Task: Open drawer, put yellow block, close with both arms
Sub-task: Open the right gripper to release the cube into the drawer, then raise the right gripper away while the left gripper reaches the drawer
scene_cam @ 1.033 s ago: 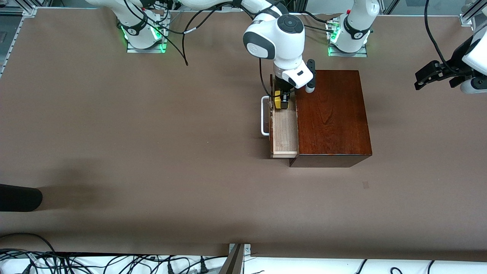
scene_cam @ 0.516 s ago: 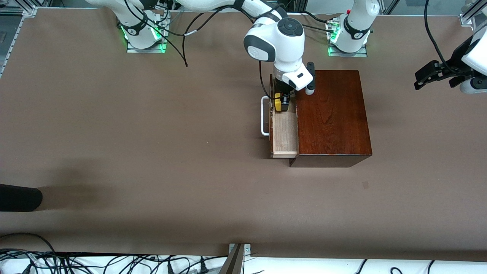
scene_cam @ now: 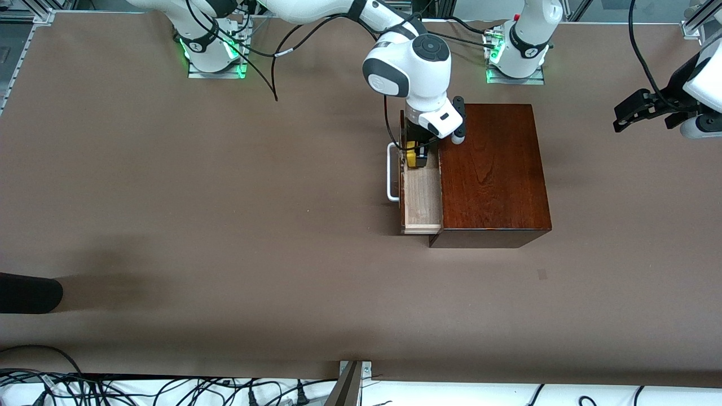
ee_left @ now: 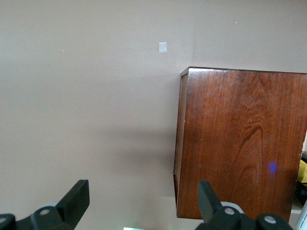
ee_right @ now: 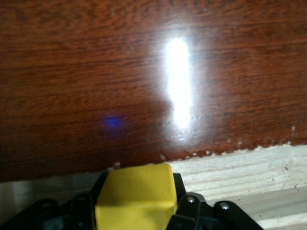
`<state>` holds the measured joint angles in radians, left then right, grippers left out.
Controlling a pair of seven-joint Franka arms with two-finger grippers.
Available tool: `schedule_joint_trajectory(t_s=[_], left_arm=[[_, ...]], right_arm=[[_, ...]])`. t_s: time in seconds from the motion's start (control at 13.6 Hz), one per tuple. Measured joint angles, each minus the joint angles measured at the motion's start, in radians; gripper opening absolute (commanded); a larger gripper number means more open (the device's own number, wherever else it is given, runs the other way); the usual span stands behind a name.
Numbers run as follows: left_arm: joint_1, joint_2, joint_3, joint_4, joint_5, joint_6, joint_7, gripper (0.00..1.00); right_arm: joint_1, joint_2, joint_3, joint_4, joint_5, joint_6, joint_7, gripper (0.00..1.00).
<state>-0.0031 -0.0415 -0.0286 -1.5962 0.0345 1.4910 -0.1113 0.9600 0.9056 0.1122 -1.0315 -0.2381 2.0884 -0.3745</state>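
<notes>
The drawer [scene_cam: 422, 198] stands pulled out of the dark mahogany box [scene_cam: 491, 169], its white handle [scene_cam: 390, 172] toward the right arm's end of the table. My right gripper [scene_cam: 415, 153] reaches down into the drawer's end nearest the arms' bases, shut on the yellow block [scene_cam: 412, 159]. In the right wrist view the yellow block [ee_right: 136, 194] sits between the black fingers, just above the pale wood, with the glossy dark box close by. My left gripper [scene_cam: 643, 110] hangs open and empty over the table at the left arm's end, its fingers [ee_left: 79, 194] wide apart.
A small pale mark [scene_cam: 542, 274] lies on the brown table nearer the front camera than the box. A black object [scene_cam: 28, 292] juts in at the right arm's end. Cables [scene_cam: 271, 62] hang by the right arm's base.
My right gripper has sunk lower into the drawer with the yellow block. The left arm waits, hardly moved.
</notes>
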Motion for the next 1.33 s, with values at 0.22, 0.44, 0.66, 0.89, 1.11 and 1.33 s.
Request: schedule_joint_trajectory(t_s=[0.22, 0.44, 0.66, 0.89, 1.11, 1.33], left_arm=[[-0.001, 0.000, 0.000, 0.003, 0.000, 0.000, 0.000, 1.00], [-0.002, 0.000, -0.003, 0.003, 0.000, 0.000, 0.000, 1.00], [-0.002, 0.000, -0.006, 0.003, 0.000, 0.000, 0.000, 1.00], [-0.002, 0.000, -0.015, 0.003, 0.000, -0.002, -0.001, 1.00], [-0.002, 0.000, -0.027, 0.004, 0.000, -0.002, -0.001, 1.00], [-0.004, 0.000, -0.061, 0.004, 0.000, -0.023, 0.000, 1.00]], right_arm=[[0.000, 0.009, 0.000, 0.001, -0.005, 0.014, 0.000, 0.70], [0.000, 0.009, -0.001, 0.001, -0.006, 0.017, 0.000, 1.00], [0.000, 0.009, -0.001, 0.004, -0.006, 0.015, 0.000, 1.00], [-0.001, -0.002, -0.001, 0.028, -0.003, 0.008, 0.010, 1.00], [-0.018, -0.079, -0.007, 0.060, 0.002, -0.064, 0.074, 1.00], [-0.096, -0.190, -0.019, 0.067, 0.005, -0.175, 0.095, 1.00]])
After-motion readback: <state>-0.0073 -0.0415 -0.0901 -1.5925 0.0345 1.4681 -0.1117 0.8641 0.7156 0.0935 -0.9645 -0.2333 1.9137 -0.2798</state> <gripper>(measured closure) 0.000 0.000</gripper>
